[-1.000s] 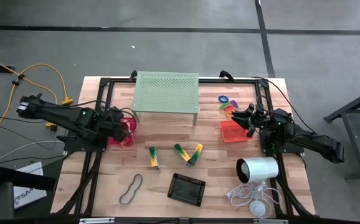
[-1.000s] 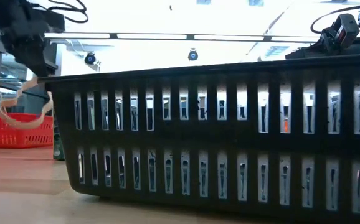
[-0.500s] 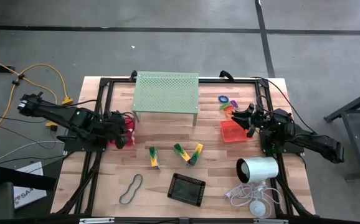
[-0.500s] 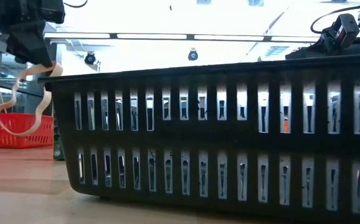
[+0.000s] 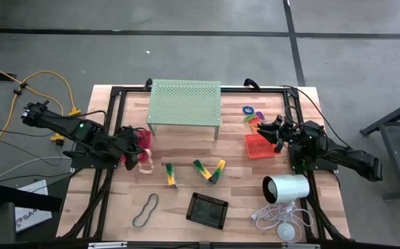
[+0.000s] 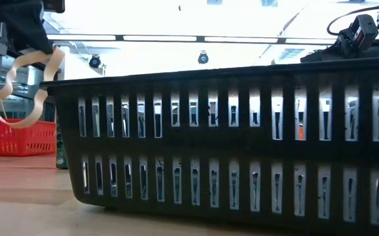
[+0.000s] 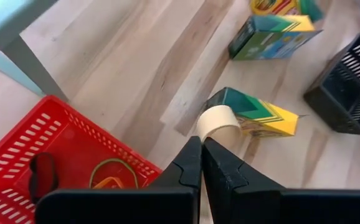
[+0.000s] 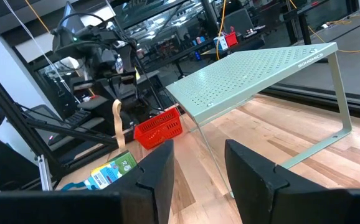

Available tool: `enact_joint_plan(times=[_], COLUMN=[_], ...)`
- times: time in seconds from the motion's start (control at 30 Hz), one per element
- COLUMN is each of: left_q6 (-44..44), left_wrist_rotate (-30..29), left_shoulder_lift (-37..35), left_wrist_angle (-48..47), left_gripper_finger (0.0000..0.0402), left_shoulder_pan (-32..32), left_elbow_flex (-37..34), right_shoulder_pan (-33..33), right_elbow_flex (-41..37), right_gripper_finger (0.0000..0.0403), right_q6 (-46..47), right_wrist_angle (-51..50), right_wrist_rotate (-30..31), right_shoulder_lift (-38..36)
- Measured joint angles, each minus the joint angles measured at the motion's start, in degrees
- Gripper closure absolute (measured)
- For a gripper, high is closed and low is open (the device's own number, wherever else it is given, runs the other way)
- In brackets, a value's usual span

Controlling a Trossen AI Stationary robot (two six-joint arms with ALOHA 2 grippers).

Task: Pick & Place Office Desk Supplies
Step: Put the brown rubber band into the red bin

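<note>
My left gripper (image 5: 133,158) is shut on a tan rubber-band loop (image 5: 144,167) just near-side of the pink-red mesh tray (image 5: 143,137). In the low view the loop (image 6: 20,92) hangs above that tray (image 6: 16,139). The tray (image 7: 18,158) holds green and orange bands and a dark piece. My right gripper (image 5: 275,131) stands open over the orange tray (image 5: 258,146), touching nothing. Yellow-and-green small boxes, a dark band loop (image 5: 145,209) and a black mesh tray (image 5: 207,209) lie on the table. Coloured rings (image 5: 251,115) lie at the far right. My left gripper pinches the tan loop's strip (image 7: 206,134) between its two shut fingertips (image 7: 192,163). The fingers slant down from the table's left side. The loop (image 6: 20,92) hangs slack below them, lifted clear of the tray and the table.
A pale green perforated stand (image 5: 185,104) stands at the far middle. A white cylinder (image 5: 286,188) with its white cable (image 5: 279,220) lies at the near right. The black tray (image 6: 229,144) fills most of the low view. Bare wood lies between the small boxes and the stand.
My left gripper has risen, tipped more toward level and swung from over the pink-red tray toward the table's near edge. Still shut on the tan loop, it has carried it up out of the tray; the loop now hangs free.
</note>
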Motion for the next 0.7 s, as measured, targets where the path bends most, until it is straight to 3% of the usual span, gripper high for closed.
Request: enact_joint_plan(times=[0.7], left_q6=[0.81], left_wrist_rotate=[-9.02], left_shoulder_lift=[-10.48], left_wrist_angle=[-6.12], left_gripper_finger=[0.0401], left_shoulder_pan=[0.17], left_elbow_flex=[0.1], right_shoulder_pan=[-0.01], right_elbow_flex=[-0.01], right_gripper_finger=[0.0272], right_q6=[0.01], right_wrist_angle=[0.0], right_wrist_rotate=[-0.01], right_shoulder_lift=[0.02])
